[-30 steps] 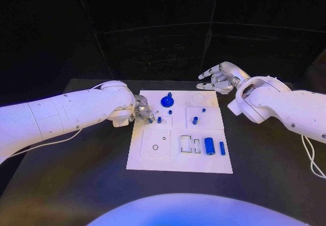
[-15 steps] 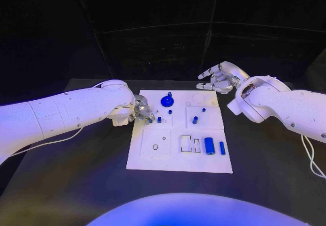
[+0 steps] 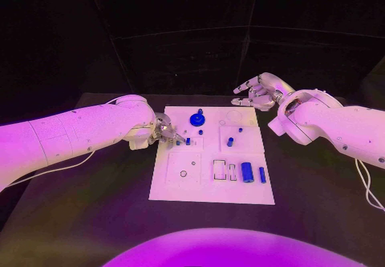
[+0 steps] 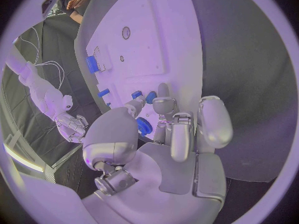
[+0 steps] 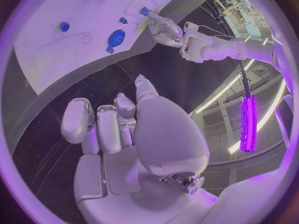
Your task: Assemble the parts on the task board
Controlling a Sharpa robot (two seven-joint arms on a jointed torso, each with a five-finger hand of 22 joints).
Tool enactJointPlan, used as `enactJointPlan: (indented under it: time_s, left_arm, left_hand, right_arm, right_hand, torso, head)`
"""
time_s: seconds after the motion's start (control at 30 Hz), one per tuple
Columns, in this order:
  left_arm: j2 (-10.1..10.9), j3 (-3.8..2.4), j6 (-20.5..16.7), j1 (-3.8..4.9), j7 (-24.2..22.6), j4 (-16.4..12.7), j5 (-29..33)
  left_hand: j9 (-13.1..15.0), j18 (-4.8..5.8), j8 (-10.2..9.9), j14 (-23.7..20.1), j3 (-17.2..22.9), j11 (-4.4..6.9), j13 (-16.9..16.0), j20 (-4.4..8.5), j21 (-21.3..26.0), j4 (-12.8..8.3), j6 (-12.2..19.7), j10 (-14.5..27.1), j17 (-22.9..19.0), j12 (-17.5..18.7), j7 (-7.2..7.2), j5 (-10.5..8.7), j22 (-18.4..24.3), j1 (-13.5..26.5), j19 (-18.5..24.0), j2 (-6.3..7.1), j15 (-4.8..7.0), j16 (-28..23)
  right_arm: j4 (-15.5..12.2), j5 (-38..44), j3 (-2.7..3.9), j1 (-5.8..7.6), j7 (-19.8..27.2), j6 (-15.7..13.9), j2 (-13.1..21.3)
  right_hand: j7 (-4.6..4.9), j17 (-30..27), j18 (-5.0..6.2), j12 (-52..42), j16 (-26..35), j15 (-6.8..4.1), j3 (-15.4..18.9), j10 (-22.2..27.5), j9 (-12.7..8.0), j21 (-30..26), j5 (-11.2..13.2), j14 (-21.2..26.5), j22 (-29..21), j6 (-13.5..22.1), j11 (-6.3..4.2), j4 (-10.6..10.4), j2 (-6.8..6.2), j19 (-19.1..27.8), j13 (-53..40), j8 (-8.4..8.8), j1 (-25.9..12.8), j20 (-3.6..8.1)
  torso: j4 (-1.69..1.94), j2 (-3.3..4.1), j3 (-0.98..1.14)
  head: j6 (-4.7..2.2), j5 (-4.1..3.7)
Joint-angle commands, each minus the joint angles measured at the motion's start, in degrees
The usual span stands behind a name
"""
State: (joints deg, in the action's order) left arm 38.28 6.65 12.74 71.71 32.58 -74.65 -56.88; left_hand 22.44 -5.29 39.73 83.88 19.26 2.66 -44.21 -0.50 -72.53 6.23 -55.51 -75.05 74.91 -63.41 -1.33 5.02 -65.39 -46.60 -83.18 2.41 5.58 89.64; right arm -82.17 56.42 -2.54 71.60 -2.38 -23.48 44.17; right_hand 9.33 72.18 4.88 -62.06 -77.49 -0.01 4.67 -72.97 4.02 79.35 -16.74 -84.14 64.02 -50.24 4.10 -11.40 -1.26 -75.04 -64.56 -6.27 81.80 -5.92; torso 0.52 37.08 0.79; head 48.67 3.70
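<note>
The white task board [image 3: 210,189] lies in the middle of the table. My left hand [image 3: 165,132] is at its left edge. Thumb and a finger are apart around a small blue peg [image 3: 178,142] [image 4: 150,97] standing on the board, beside a second peg [image 3: 188,141]. A blue round gear [image 3: 197,118] [image 4: 144,127] sits just beyond the hand. Further right stand other blue pegs [image 3: 230,142]. A blue cylinder [image 3: 248,172] and a blue bar [image 3: 262,174] lie near the front right. My right hand [image 3: 255,92] hovers past the board's far right corner, fingers apart, holding nothing.
The board has rectangular slots [image 3: 219,169] and a round hole [image 3: 183,174] near its front. Black table [image 3: 88,211] surrounds the board on all sides. A white cable [image 3: 68,167] trails under my left arm.
</note>
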Motion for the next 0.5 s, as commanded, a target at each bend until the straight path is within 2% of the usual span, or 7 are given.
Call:
enactJointPlan:
  time_s: [0.03, 0.2, 0.37, 0.47, 0.5]
  left_arm:
    - [0.2, 0.01, -2.1, 0.00, -0.1, -0.1, -0.2]
    - [0.4, 0.00, -4.7, 0.00, -2.1, -0.3, -0.3]
    - [0.8, 0.00, -11.4, -0.01, -7.1, -1.1, -0.2]
    - [1.3, 0.01, -16.7, -0.01, -11.3, -1.7, 0.5]
    - [1.4, 0.01, -18.9, -0.01, -13.3, -1.8, 1.2]
  left_hand:
    - [0.0, 0.39, -0.3, 6.1, -2.7, 0.09, 0.0, 0.22, -0.4, 1.4, -0.5, -0.5, 15.1, 0.1, 0.14, -1.61, -0.3, -1.2, -0.4, -0.49, 0.38, 0.4]
    - [0.1, 0.37, -0.3, 6.1, -5.4, 0.10, 0.0, 0.24, -0.3, 2.8, -0.5, -0.5, 15.1, 0.1, 0.16, -1.91, -0.3, -2.2, -0.3, -0.89, 0.41, 0.4]
    - [0.0, -0.19, -0.6, 6.1, -8.8, -0.18, 1.9, 0.14, 1.9, 4.7, 0.4, 0.8, 15.1, 1.5, -0.19, -1.97, 2.6, -3.8, 0.6, -1.11, 0.27, 0.4]
    - [-0.3, -1.34, -1.1, 5.7, -11.1, -0.71, 7.4, -0.19, 7.0, 6.1, 2.0, 4.0, 13.7, 5.3, -0.87, -1.95, 8.9, -4.8, 2.8, -0.79, -0.16, -0.3]
    - [-0.5, -2.19, -1.5, 4.9, -12.0, -1.22, 11.7, -0.47, 11.0, 6.8, 3.4, 6.9, 10.9, 8.4, -1.39, -1.90, 13.7, -5.7, 4.7, -0.79, -0.61, -1.7]
  right_arm:
    - [0.0, 0.2, 0.03, 0.10, 0.3, 0.3, 0.0]
    - [0.0, 0.2, 0.03, 0.09, 0.4, 0.4, 0.0]
    - [0.0, 0.2, 0.03, 0.09, 0.4, 0.4, 0.0]
    - [0.0, 0.2, 0.03, 0.09, 0.4, 0.4, 0.0]
    - [0.0, 0.2, 0.03, 0.09, 0.4, 0.4, 0.0]
  right_hand:
    - [-0.08, -0.1, 0.44, 0.1, 0.4, -0.36, 0.4, 0.3, 0.0, -0.3, -0.2, -2.0, -0.1, -0.4, -0.01, 0.0, 0.38, 0.1, 0.1, -0.39, 0.0, 0.01]
    - [-0.07, -0.1, 0.44, 0.1, 0.4, -0.36, 0.4, 0.3, -0.1, -0.4, -0.2, -2.0, -0.1, -0.4, -0.01, -0.1, 0.38, 0.2, 0.1, -0.39, -0.1, 0.01]
    - [-0.07, -0.1, 0.44, 0.1, 0.4, -0.36, 0.4, 0.3, -0.1, -0.4, -0.2, -2.0, -0.1, -0.4, -0.01, -0.1, 0.39, 0.2, 0.1, -0.39, -0.1, 0.01]
    - [-0.07, -0.1, 0.44, 0.1, 0.4, -0.36, 0.5, 0.3, -0.1, -0.4, -0.2, -2.0, -0.1, -0.4, 0.00, -0.1, 0.41, 0.1, 0.1, -0.40, -0.2, 0.01]
    - [-0.07, -0.1, 0.44, 0.1, 0.4, -0.36, 0.5, 0.3, -0.1, -0.4, -0.2, -2.0, -0.1, -0.4, 0.00, -0.1, 0.41, 0.1, 0.1, -0.40, -0.2, 0.01]
  torso:
    - [-0.06, -0.02, 0.03]
    - [0.05, -0.03, 0.04]
    - [0.04, -0.04, 0.06]
    - [0.01, -0.04, 0.04]
    - [0.00, -0.04, 0.05]
  head:
    - [-0.05, 0.02]
    - [-0.07, -0.06]
    - [-0.11, -0.10]
    - [-0.15, -0.20]
    - [-0.17, -0.22]
